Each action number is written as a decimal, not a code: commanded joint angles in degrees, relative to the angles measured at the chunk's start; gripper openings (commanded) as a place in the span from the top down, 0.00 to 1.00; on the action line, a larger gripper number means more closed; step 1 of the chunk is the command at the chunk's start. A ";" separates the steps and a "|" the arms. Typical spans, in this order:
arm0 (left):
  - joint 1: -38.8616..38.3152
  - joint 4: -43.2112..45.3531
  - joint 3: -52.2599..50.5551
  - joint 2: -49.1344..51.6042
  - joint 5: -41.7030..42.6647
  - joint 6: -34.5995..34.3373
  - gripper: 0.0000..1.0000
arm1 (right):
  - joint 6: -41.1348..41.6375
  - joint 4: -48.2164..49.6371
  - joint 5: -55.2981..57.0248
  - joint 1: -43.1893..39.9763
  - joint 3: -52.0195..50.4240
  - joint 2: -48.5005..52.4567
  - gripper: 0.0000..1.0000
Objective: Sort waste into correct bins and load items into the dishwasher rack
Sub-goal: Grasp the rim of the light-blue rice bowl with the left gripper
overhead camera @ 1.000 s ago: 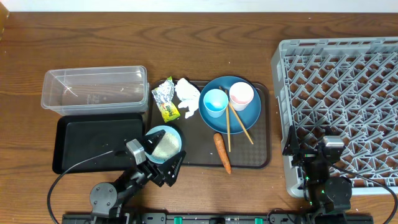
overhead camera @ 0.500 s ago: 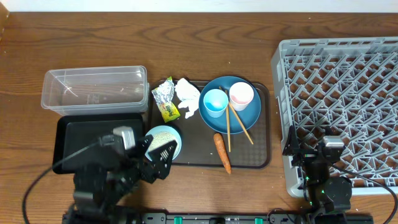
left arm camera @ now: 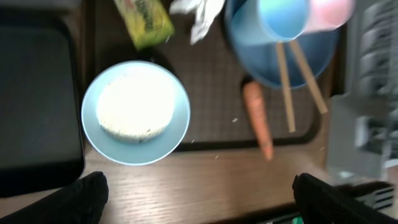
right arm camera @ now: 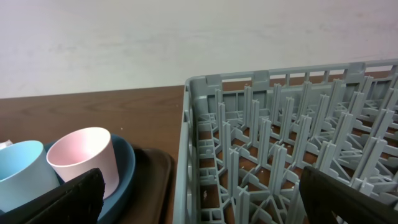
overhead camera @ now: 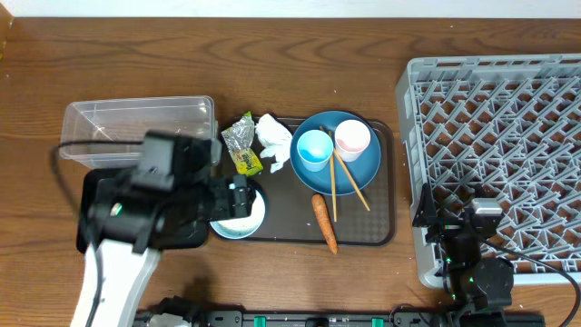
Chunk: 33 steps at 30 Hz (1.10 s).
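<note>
The light-blue bowl [left arm camera: 135, 112] holds white rice [left arm camera: 135, 107] at the brown tray's front left corner. My left gripper [overhead camera: 234, 195] hovers above it, open and empty, its fingers [left arm camera: 199, 199] spread wide. Wrapper [overhead camera: 241, 145] and tissue [overhead camera: 272, 141] lie at the tray's back left. The dark-blue plate [overhead camera: 361, 168] carries the blue cup [overhead camera: 314, 150], pink cup [overhead camera: 352, 139] and chopsticks [overhead camera: 345, 186]. The carrot [overhead camera: 324, 222] lies in front of it. My right gripper [overhead camera: 472, 227] is open and empty at the grey rack's [overhead camera: 495, 154] front left corner.
The clear tub [overhead camera: 136, 123] stands at the back left, with the black tray [left arm camera: 37, 106] in front of it, partly hidden by my left arm. The brown serving tray [overhead camera: 381, 227] sits between the bins and the rack.
My left arm has turned and swung back from the front edge and now hangs over the black tray and the bowl. The right arm has not moved.
</note>
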 commanded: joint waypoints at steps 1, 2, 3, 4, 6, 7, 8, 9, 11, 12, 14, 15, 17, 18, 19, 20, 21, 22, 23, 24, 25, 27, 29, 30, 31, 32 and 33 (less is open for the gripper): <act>-0.92 -0.31 0.81 4.79 -2.25 0.48 0.02 | -0.20 -0.22 -0.04 0.07 -0.09 -0.09 0.01; -0.92 -0.33 0.79 6.45 -2.23 0.48 0.02 | -0.20 -0.22 -0.04 0.04 -0.09 -0.09 0.01; -0.94 -0.68 0.76 7.80 -1.84 0.07 0.02 | -0.20 -0.24 -0.04 0.07 -0.09 -0.09 0.01; -0.96 -0.68 0.74 9.11 0.15 -0.37 0.01 | -0.20 -0.22 -0.04 0.07 -0.09 -0.09 0.01; -1.44 -0.66 0.72 11.39 1.99 -0.39 0.17 | -0.20 -0.22 -0.04 0.07 -0.09 -0.09 0.01; -2.08 -0.61 0.72 12.33 1.70 -0.39 0.27 | -0.20 -0.22 -0.04 0.07 -0.09 -0.09 0.01; -2.64 -0.59 0.72 13.09 1.09 -0.61 0.38 | -0.20 -0.22 -0.04 0.07 -0.09 -0.09 0.01; -3.58 -0.61 0.70 13.97 -0.44 -1.66 0.50 | -0.20 -0.22 -0.04 0.07 -0.09 -0.09 0.01; -5.95 -0.33 0.24 15.06 -4.33 -4.35 0.66 | -0.20 -0.22 -0.04 0.07 -0.09 -0.09 0.01; -7.19 -0.15 -0.04 15.34 -6.36 -5.44 0.74 | -0.20 -0.22 -0.04 0.07 -0.09 -0.09 0.01; -9.90 0.31 -0.37 15.89 -10.19 -7.21 0.89 | -0.20 -0.22 -0.04 0.07 -0.09 -0.09 0.01; -11.56 0.72 -0.48 16.15 -12.41 -8.48 0.94 | -0.20 -0.22 -0.04 0.07 -0.09 -0.09 0.00; -13.99 1.73 -0.59 16.44 -15.45 -10.78 0.94 | -0.20 -0.22 -0.04 0.07 -0.09 -0.09 0.01; -15.30 2.47 -0.63 16.55 -16.76 -11.87 0.94 | -0.20 -0.22 -0.04 0.07 -0.09 -0.09 0.01; -16.74 3.37 -0.63 16.61 -17.88 -12.76 0.94 | -0.20 -0.22 -0.04 0.07 -0.09 -0.09 0.01; -17.86 4.09 -0.66 16.63 -18.75 -13.25 0.94 | -0.20 -0.22 -0.04 0.07 -0.09 -0.09 0.01; -18.80 4.63 -0.68 16.65 -19.23 -13.44 0.89 | -0.20 -0.22 -0.04 0.07 -0.09 -0.09 0.01; -19.87 5.20 -0.68 16.65 -19.89 -13.53 0.83 | -0.20 -0.22 -0.04 0.07 -0.09 -0.09 0.01; -20.55 5.44 -0.68 16.65 -20.44 -13.81 0.76 | -0.20 -0.22 -0.04 0.07 -0.09 -0.09 0.01; -21.20 5.55 -0.68 16.65 -21.00 -14.38 0.70 | -0.20 -0.22 -0.04 0.07 -0.09 -0.09 0.01; -21.75 5.57 -0.70 16.68 -21.84 -15.28 0.65 | -0.20 -0.22 -0.04 0.07 -0.09 -0.09 0.01; -22.64 5.66 -0.87 16.68 -22.77 -16.72 0.62 | -0.20 -0.22 -0.04 0.07 -0.09 -0.09 0.01; -23.32 5.97 -1.29 16.68 -23.17 -18.05 0.62 | -0.20 -0.22 -0.04 0.07 -0.09 -0.09 0.01; -23.65 6.45 -1.70 16.68 -23.23 -18.40 0.62 | -0.20 -0.22 -0.04 0.07 -0.09 -0.09 0.01; -23.93 7.23 -2.29 16.70 -23.23 -18.38 0.62 | -0.20 -0.24 -0.04 0.07 -0.09 -0.09 0.01; -24.06 8.13 -2.97 16.72 -23.28 -18.38 0.62 | -0.20 -0.22 -0.04 0.07 -0.09 -0.09 0.01; -24.11 9.25 -3.80 16.76 -23.28 -18.40 0.62 | -0.20 -0.22 -0.04 0.07 -0.09 -0.09 0.01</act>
